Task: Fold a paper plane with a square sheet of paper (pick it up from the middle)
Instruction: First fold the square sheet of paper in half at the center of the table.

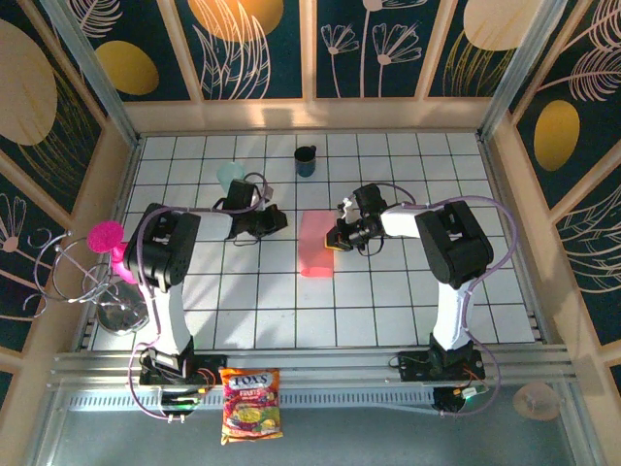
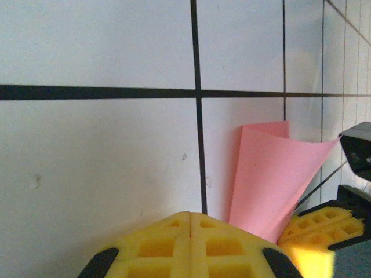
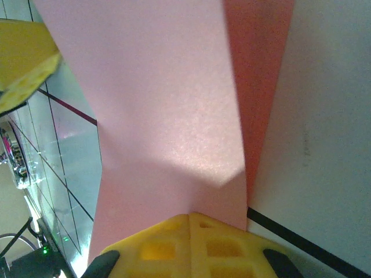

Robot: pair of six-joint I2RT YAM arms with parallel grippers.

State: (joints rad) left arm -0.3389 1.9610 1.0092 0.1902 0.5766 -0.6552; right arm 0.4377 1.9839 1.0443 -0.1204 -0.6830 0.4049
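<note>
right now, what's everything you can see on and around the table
square sheet of paper: one, salmon pink, mid table between the arms, right edge lifted
dark cup: one, dark, far side, near the middle
teal cup: one, pale teal, far left, behind the left arm's wrist
goblet: one, magenta, left edge of the table
wire rack: one, metal, left edge by the goblet
sweets bag: one, red and yellow, near rail by the left base
table: one, white tiles, dark grid
left fingers: two, yellow, shut on nothing, beside the paper
right fingers: two, yellow, shut on nothing, pressing on the paper
</note>
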